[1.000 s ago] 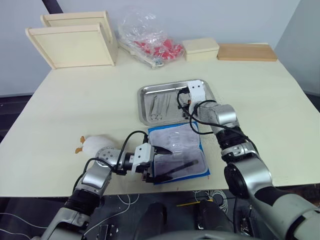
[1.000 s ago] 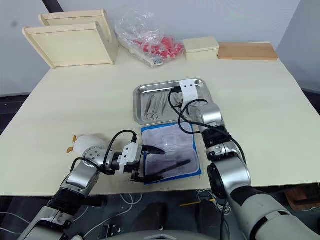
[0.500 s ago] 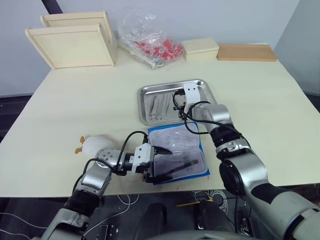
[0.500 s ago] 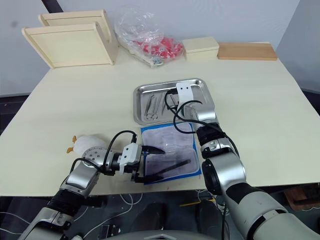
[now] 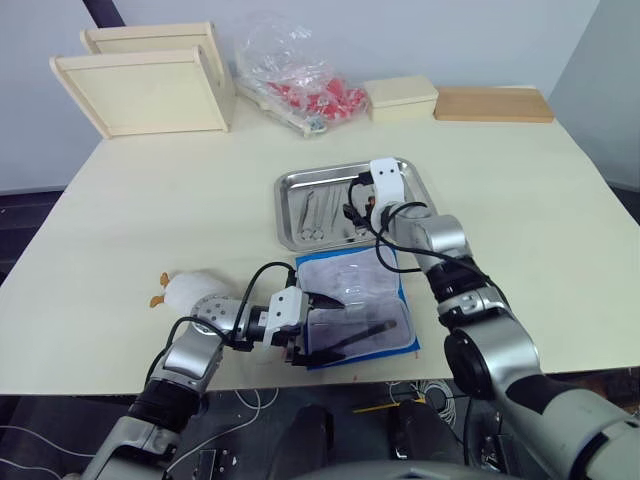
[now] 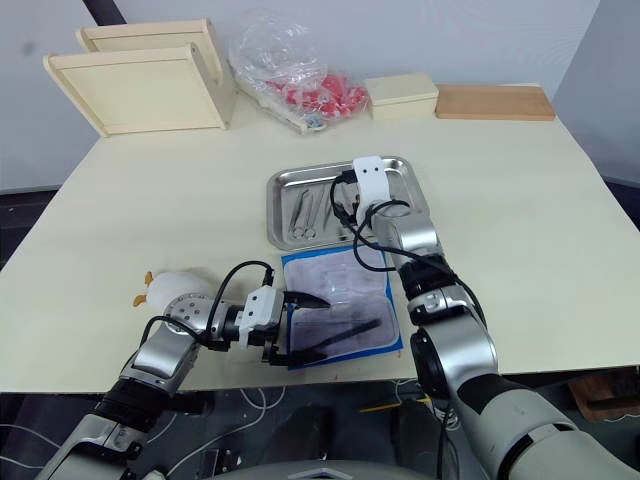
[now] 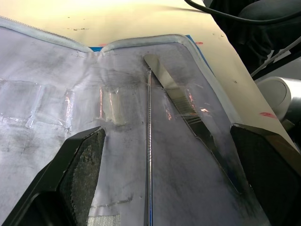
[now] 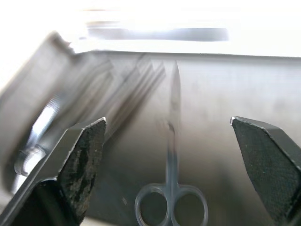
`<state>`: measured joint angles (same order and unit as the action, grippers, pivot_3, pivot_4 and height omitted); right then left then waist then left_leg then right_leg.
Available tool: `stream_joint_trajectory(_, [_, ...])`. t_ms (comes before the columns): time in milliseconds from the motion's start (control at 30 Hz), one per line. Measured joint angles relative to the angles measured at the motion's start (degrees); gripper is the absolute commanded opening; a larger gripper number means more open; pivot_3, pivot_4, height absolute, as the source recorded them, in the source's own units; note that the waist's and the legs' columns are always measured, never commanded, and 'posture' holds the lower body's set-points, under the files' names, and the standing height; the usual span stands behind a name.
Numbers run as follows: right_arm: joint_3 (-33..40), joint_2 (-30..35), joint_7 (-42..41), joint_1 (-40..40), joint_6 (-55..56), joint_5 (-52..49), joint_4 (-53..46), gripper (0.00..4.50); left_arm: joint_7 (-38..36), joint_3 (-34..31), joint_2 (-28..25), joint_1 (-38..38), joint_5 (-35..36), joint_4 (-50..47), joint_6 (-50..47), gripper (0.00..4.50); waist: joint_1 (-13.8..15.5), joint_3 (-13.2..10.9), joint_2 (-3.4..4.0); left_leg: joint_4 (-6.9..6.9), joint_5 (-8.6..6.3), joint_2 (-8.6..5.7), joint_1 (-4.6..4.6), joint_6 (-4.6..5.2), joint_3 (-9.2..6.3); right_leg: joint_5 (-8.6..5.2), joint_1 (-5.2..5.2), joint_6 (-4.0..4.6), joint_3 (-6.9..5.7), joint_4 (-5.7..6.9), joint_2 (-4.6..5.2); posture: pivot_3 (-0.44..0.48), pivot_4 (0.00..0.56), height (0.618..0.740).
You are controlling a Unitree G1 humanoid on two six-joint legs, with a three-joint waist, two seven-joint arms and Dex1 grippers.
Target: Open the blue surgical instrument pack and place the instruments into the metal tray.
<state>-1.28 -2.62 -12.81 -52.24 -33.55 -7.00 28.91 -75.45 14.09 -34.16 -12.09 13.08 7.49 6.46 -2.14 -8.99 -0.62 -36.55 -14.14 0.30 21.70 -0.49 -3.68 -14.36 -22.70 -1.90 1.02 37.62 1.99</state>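
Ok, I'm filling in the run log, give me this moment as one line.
pack: open, two instruments inside | tray: holds several | left tool: open over pack | right tool: open over scissors in tray

Pale counter [image 5: 170, 220] carries metal tray [image 5: 292, 190], open blue surgical instrument pack [image 5: 400, 345], wooden trays [image 5: 150, 90], plastic bag [image 5: 290, 70], two blocks [image 5: 400, 97].

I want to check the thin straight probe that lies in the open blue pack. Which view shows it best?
The left wrist view: the thin probe lies full length on the pack's pale lining, between the open left pincer fingers. The eye views show only dark tools there.
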Motion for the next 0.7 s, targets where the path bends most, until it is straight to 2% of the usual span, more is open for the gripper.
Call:
stream_joint_trajectory(200, [-2.69,4.75,-7.75,8.84,9.77,0.08,-7.48,4.45,-0.43,0.06,0.08,-0.50,0.00,0.52,0.11,4.50,0.03,0.00,-0.01,0.00,0.00,0.02,-0.01,0.00,0.04,-0.02,0.00,-0.04,0.03,0.01,0.00,0.000,0.150,0.740])
stream_joint_trajectory(433, [-2.61,8.33,-12.84,14.33,12.97,-1.19,-13.04,4.45,-0.54,0.00,0.08,-0.78,0.00,0.96,0.15,4.50,-0.05,0.00,-0.01,0.00,0.00,0.04,-0.05,0.00,0.10,-0.07,0.00,-0.11,0.07,0.02,-0.01,0.000,0.150,0.740])
stream_joint_trajectory(467, [-2.63,10.60,-18.20,19.52,15.45,-4.08,-19.77,4.45,-0.65,0.43,0.38,-1.04,0.03,1.02,0.20,4.50,0.33,0.03,-0.05,0.00,0.00,0.06,-0.01,0.01,0.01,-0.12,0.01,-0.19,0.01,-0.03,0.00,0.000,0.150,0.740])
stream_joint_trajectory(567, [-2.22,12.55,-21.08,22.14,15.95,-5.59,-22.34,4.45,-0.76,0.41,0.35,-1.11,0.03,1.18,0.20,4.50,0.29,0.03,-0.05,0.00,-0.01,0.05,0.00,0.03,0.10,-0.11,0.00,-0.20,0.08,-0.05,0.03,0.000,0.150,0.740])
stream_joint_trajectory(700, [-2.24,19.27,-29.67,28.74,15.90,-10.16,-31.08,4.45,-1.08,0.44,0.34,-1.33,0.10,1.41,0.22,4.50,0.36,0.03,-0.05,0.00,-0.03,0.07,-0.01,0.06,0.10,-0.13,0.02,-0.22,0.08,-0.08,0.03,0.000,0.150,0.740])
